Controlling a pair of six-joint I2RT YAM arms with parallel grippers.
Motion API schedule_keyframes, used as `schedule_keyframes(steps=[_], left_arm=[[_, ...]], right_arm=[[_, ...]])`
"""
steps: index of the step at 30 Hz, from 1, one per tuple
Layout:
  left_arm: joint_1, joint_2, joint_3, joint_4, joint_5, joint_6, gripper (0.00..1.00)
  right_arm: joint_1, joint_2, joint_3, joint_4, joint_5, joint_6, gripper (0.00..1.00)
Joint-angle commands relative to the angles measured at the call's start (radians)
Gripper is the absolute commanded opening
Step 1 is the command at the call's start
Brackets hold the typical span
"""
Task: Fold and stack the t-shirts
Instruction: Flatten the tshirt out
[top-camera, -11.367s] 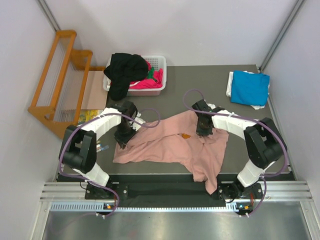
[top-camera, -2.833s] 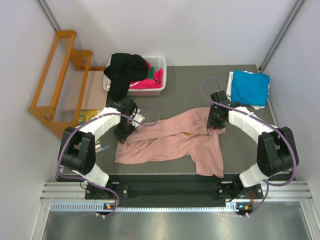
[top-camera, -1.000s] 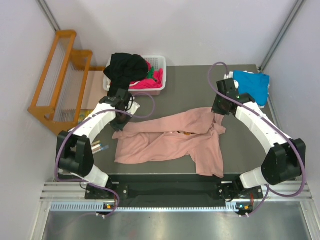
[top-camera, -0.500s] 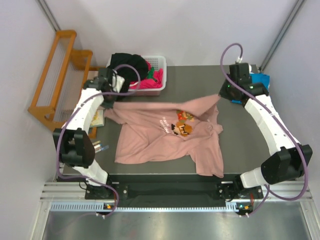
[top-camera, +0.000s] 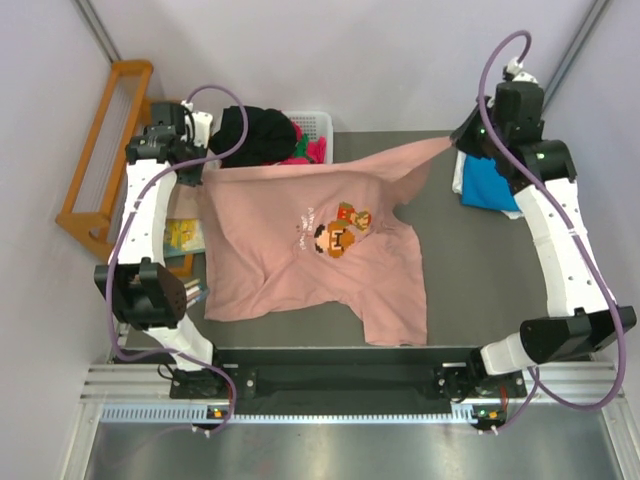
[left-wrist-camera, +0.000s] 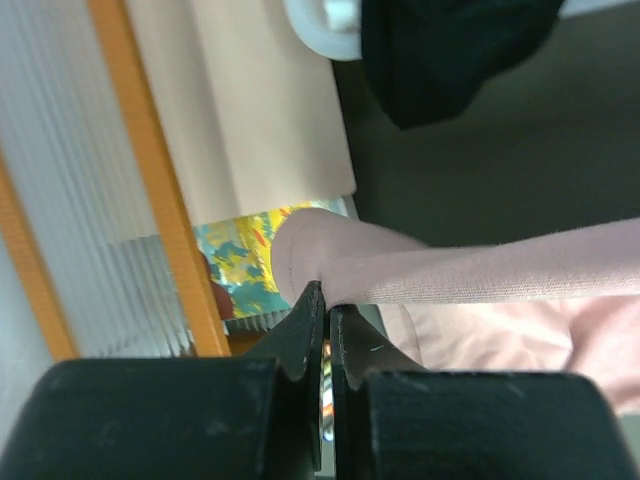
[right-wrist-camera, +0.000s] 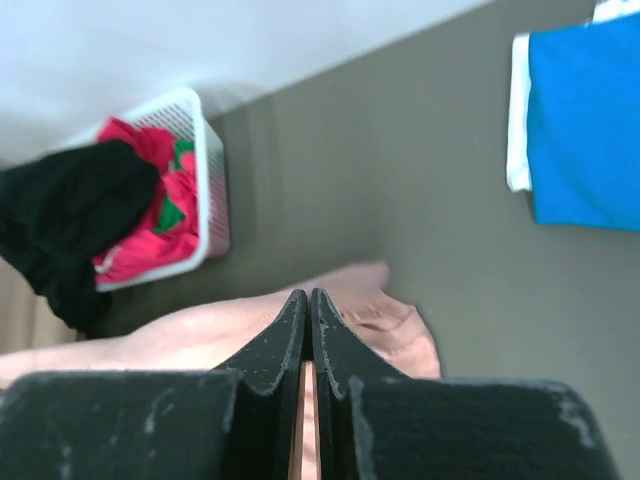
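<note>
Left tool is held high, by the wooden rack at the left side of the desk, and pinched tight on one top corner of the salmon-pink shirt. The wrist view shows the hem wrapped over its fingertips, with the wooden rack to the tool's left. From that tool the top edge runs taut to the right. It passes in front of the black shirt, which is draped over the basket, and the printed front faces up. The lower half trails on the desk below and between the two tools, rumpled toward the near right. Right tool is raised even higher, fingers together on the opposite corner, and the folded blue shirt lies just below it. Judgement: the wide, lifted grip is meant to stretch the shirt flat so it can be laid down smooth before folding. The slack right side may crease when lowered.
</note>
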Motion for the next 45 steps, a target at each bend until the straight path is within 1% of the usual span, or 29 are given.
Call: schedule_keyframes(steps=[1, 3, 4, 5, 9, 11, 12, 13, 15, 16, 18, 20, 24, 27, 28, 31, 36, 38, 39, 41, 42, 43, 45], left_arm=[[0.010, -0.086, 0.037, -0.054, 0.034, 0.027, 0.00], [0.010, -0.123, 0.060, -0.062, 0.054, 0.045, 0.00], [0.010, -0.158, 0.072, -0.077, 0.088, 0.054, 0.00], [0.010, -0.176, 0.115, -0.089, 0.100, 0.071, 0.00], [0.010, -0.278, 0.192, -0.119, 0.157, 0.105, 0.00], [0.008, -0.379, 0.172, -0.100, 0.189, 0.128, 0.00], [0.010, -0.419, 0.160, -0.093, 0.205, 0.132, 0.00], [0.010, -0.500, 0.145, -0.084, 0.232, 0.136, 0.00], [0.008, -0.580, 0.099, -0.058, 0.248, 0.148, 0.00], [0.008, -0.654, 0.089, -0.057, 0.269, 0.157, 0.00], [0.010, -0.709, 0.080, -0.080, 0.281, 0.185, 0.00], [0.010, -0.774, 0.085, -0.100, 0.297, 0.217, 0.00], [0.010, -0.875, 0.075, -0.152, 0.310, 0.251, 0.00], [0.010, -0.913, 0.074, -0.169, 0.321, 0.260, 0.00], [0.010, -0.915, 0.089, -0.180, 0.324, 0.260, 0.00], [0.010, -0.912, 0.147, -0.189, 0.350, 0.243, 0.00], [0.011, -0.883, 0.256, -0.151, 0.372, 0.202, 0.00], [0.011, -0.877, 0.272, -0.139, 0.386, 0.182, 0.00], [0.011, -0.875, 0.258, -0.139, 0.395, 0.180, 0.00], [0.011, -0.883, 0.148, -0.133, 0.407, 0.169, 0.00], [0.011, -0.898, 0.091, -0.116, 0.410, 0.169, 0.00], [0.011, -0.907, -0.041, -0.100, 0.413, 0.163, 0.00], [0.011, -0.923, -0.171, -0.044, 0.421, 0.157, 0.00]], right_arm=[[-0.040, -0.051, 0.146, -0.008, 0.045, -0.033, 0.00], [-0.040, -0.086, 0.189, -0.010, 0.045, -0.036, 0.00], [-0.042, -0.100, 0.202, -0.010, 0.044, -0.036, 0.00], [-0.042, -0.114, 0.214, -0.008, 0.044, -0.035, 0.00], [-0.042, -0.232, 0.209, -0.007, 0.022, -0.030, 0.00], [-0.042, -0.283, 0.167, -0.004, 0.019, -0.032, 0.00], [-0.042, -0.344, 0.145, 0.009, 0.019, -0.039, 0.00], [-0.042, -0.378, 0.125, 0.015, 0.019, -0.042, 0.00], [-0.040, -0.471, 0.068, 0.021, 0.028, -0.058, 0.00], [-0.031, -0.500, 0.059, 0.018, 0.051, -0.065, 0.00], [-0.023, -0.584, 0.041, 0.019, 0.062, -0.074, 0.00], [-0.006, -0.632, 0.039, 0.029, 0.074, -0.082, 0.00], [0.021, -0.732, 0.083, 0.033, 0.111, -0.101, 0.00], [0.050, -0.754, 0.169, 0.026, 0.146, -0.127, 0.00], [0.069, -0.754, 0.227, 0.019, 0.165, -0.130, 0.00], [0.095, -0.751, 0.315, 0.013, 0.183, -0.148, 0.00], [0.125, -0.737, 0.367, 0.022, 0.226, -0.179, 0.00], [0.139, -0.734, 0.342, 0.032, 0.237, -0.193, 0.00], [0.142, -0.740, 0.316, 0.045, 0.266, -0.194, 0.00], [0.150, -0.746, 0.210, 0.062, 0.300, -0.202, 0.00], [0.156, -0.751, 0.165, 0.088, 0.344, -0.203, 0.00], [0.158, -0.754, 0.072, 0.107, 0.364, -0.202, 0.00], [0.164, -0.740, -0.019, 0.142, 0.413, -0.206, 0.00]])
